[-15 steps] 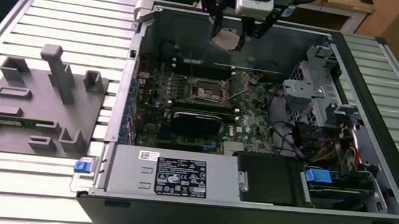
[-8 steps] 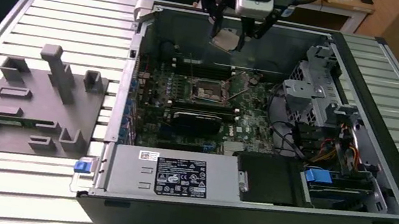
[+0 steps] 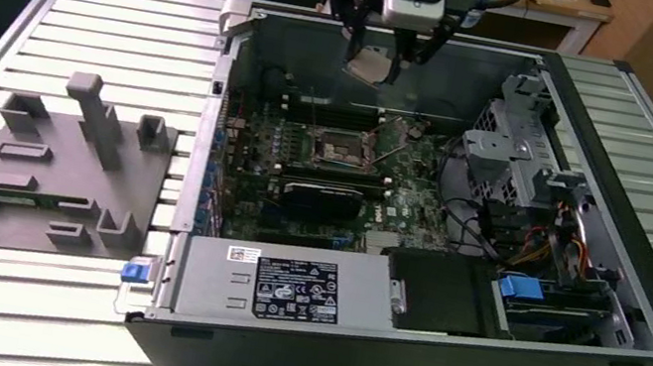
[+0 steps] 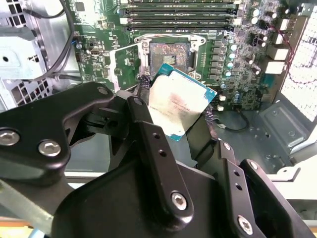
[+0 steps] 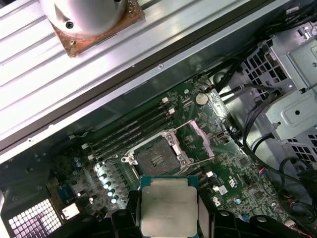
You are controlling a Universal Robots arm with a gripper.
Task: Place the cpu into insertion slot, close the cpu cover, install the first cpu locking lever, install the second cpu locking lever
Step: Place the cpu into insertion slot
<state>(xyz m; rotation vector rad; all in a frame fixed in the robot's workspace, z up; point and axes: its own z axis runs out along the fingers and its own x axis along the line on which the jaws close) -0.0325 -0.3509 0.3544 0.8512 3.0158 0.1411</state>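
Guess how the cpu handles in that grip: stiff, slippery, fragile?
Likely stiff: the cpu looks flat, with no sag, pinched by its edges in the hand. Probably slick: smooth metal top, thin edges to grip. Likely light for its size, being a thin plate.

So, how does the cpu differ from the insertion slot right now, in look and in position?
The cpu has a pale silver-grey top; the insertion slot is a dark recess with a shiny rim. The cpu is held in the hand above the board; the insertion slot sits in the board, empty and uncovered. Both are square.
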